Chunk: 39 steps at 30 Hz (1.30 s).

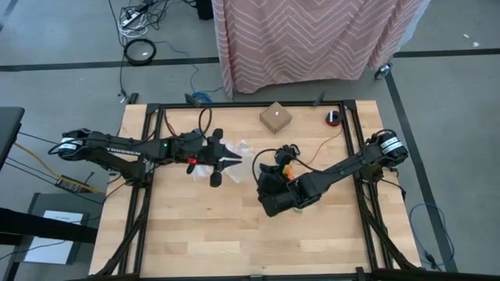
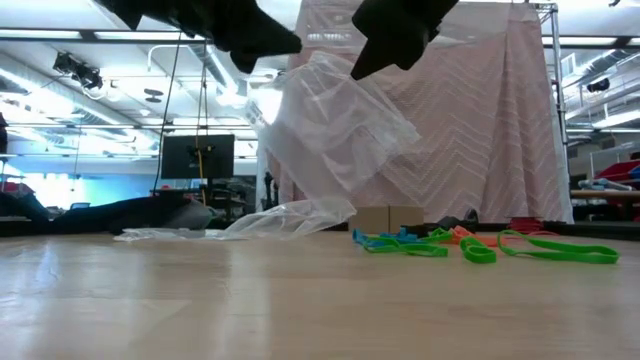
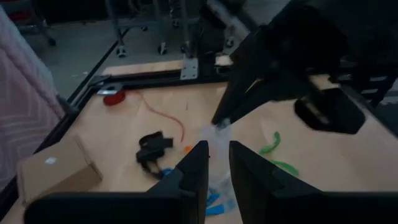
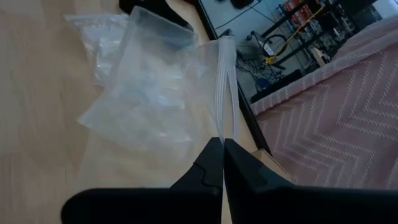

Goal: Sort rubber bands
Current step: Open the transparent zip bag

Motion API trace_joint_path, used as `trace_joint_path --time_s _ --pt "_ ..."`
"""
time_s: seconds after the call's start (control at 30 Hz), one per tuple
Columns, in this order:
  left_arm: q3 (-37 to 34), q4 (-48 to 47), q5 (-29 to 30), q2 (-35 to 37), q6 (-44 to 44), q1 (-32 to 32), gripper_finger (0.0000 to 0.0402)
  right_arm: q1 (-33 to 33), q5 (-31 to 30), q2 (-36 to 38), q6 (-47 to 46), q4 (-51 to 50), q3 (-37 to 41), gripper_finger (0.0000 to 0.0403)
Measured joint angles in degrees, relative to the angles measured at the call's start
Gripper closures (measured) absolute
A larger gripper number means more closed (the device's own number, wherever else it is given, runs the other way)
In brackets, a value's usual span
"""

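A clear plastic zip bag hangs above the table between my two grippers. My right gripper is shut on its top edge. My left gripper is level with it, on the bag's left. Its fingers stand slightly apart. The rubber bands lie loose on the wood under and beyond the bag: green ones, blue ones, an orange one and a black bunch. My left gripper has the bag's edge at its open fingertips; I cannot tell whether they touch it. My right gripper pinches the bag's ribbed top strip between its two shut fingertips, coming slanting down from the table's right. The bag hangs slack below the fingers, down to the plastic on the table.
A second clear bag lies flat on the table at the left. A small cardboard box and a red roll sit near the far edge. A thin red-orange cord lies on the wood. Black frame rails run along both sides.
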<state>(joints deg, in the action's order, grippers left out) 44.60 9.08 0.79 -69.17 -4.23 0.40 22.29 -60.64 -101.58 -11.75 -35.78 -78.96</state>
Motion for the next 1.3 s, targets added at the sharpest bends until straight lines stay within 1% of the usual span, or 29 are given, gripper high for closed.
trace_joint_path --time_s 0.2,0.37,0.5,0.93,1.0,1.17,1.3 --pt "0.0 1.2 -1.6 0.0 0.0 0.0 0.0329 -1.1 0.3 0.0 1.7 1.8 0.0 0.0403" --pt "0.0 0.8 -1.8 -0.6 -0.2 0.0 0.0328 -1.4 0.3 0.0 6.2 5.9 0.0 0.0403" --pt "0.1 -0.4 0.1 -1.3 -1.4 0.0 0.0328 -1.4 0.4 0.0 7.9 7.8 0.0 0.0403" --pt "0.0 -3.2 5.4 -1.0 -3.0 0.0 0.0328 -0.7 0.7 0.0 8.4 7.9 0.1 0.0403" --pt "0.0 -2.7 5.3 -1.0 -3.0 0.0 0.0328 -0.6 0.7 0.0 8.4 7.9 0.1 0.0403" --pt "0.0 -2.2 2.8 -1.0 -1.4 0.0 0.0328 -0.7 0.4 0.0 8.9 7.9 0.1 0.0403" --pt "0.0 -2.2 2.5 -1.0 -1.0 0.0 0.0328 -0.7 0.4 0.0 9.0 7.9 0.1 0.0403"
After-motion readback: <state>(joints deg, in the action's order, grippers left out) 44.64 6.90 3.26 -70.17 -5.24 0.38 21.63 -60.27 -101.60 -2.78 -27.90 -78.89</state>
